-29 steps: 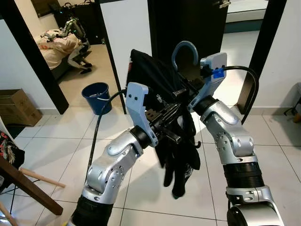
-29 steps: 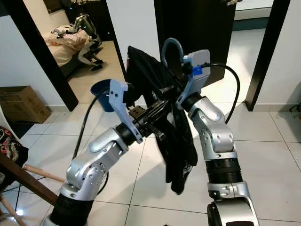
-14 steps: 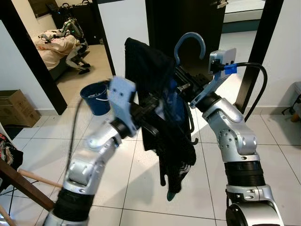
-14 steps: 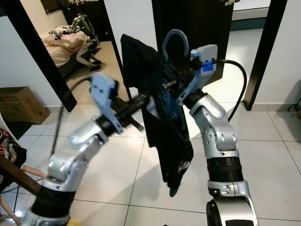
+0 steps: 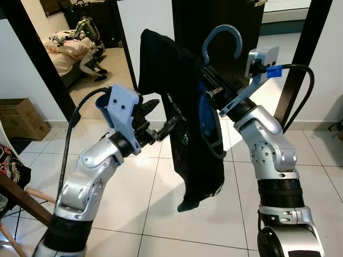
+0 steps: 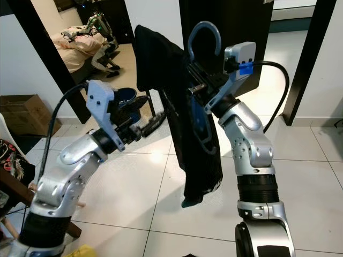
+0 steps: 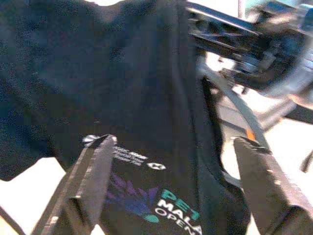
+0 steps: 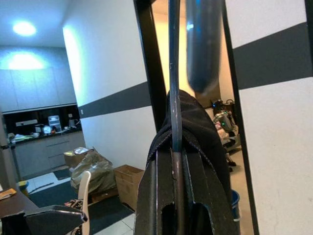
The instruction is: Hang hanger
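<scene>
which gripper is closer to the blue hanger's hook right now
Right. The right gripper is clamped on the blue hanger just below its hook; the left gripper hangs open lower down, beside the black shirt.

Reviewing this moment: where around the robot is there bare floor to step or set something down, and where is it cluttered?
Bare white tiles lie straight ahead, under the hanging black T-shirt and between both arms. The robot's left is crowded: a cardboard box by the wall, wooden legs at the corner, and a blue bucket near the doorway. The right pincer holds the blue hanger; the left pincer is open beside the shirt.
</scene>
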### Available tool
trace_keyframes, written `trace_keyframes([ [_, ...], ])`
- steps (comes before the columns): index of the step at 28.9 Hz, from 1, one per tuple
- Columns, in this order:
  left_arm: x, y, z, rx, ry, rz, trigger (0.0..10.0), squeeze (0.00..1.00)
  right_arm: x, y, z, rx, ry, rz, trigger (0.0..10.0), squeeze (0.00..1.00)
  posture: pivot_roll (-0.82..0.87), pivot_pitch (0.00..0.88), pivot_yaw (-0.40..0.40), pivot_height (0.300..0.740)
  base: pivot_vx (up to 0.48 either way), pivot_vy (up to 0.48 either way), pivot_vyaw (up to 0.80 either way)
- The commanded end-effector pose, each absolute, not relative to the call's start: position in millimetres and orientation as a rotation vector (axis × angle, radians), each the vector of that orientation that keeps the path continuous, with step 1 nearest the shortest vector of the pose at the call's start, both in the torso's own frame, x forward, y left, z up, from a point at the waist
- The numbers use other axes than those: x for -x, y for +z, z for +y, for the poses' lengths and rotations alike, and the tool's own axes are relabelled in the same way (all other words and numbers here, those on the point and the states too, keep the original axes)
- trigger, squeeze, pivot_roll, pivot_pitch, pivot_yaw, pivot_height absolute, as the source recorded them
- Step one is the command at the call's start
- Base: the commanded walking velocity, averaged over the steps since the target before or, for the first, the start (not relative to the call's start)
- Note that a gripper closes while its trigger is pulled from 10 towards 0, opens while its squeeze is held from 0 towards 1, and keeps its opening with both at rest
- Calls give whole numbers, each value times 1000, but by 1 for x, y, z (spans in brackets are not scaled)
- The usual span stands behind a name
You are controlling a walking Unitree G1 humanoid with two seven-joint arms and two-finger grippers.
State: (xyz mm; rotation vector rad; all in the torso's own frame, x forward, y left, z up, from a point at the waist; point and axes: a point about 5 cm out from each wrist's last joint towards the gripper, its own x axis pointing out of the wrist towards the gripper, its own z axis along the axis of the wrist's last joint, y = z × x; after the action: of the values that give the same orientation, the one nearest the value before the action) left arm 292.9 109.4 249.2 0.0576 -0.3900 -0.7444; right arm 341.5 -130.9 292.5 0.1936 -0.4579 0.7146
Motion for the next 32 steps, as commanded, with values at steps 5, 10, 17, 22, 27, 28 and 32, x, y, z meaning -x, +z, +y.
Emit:
trace_keyframes([
  [5,-295,268,133,-129,-664,-465,10000,1000,-334,310,-131,-229,805,-548,10000,0,-28,0,86,740,0,0,0],
  [10,-295,323,180,-198,-522,-639,10000,1000,-322,311,-140,-108,968,-552,10000,0,-24,0,78,740,0,0,0],
  [17,-283,404,211,-480,-643,-741,10000,1000,-307,303,-147,139,1193,-459,10000,0,-2,0,67,740,0,0,0],
  [22,-276,412,187,-770,-1060,-572,10000,678,-301,294,-129,228,1327,-401,10000,0,-1,0,69,740,0,0,0],
  [27,-275,400,182,-884,-1263,-430,10000,0,-300,291,-122,243,1382,-391,10000,0,-1,0,71,740,0,0,0],
  [28,-276,396,181,-898,-1329,-366,10000,0,-300,291,-120,249,1398,-388,10000,0,-1,0,71,740,0,0,0],
  [32,-283,379,184,-938,-1413,-213,10000,0,-301,291,-114,261,1422,-389,10000,0,-5,0,75,740,0,0,0],
])
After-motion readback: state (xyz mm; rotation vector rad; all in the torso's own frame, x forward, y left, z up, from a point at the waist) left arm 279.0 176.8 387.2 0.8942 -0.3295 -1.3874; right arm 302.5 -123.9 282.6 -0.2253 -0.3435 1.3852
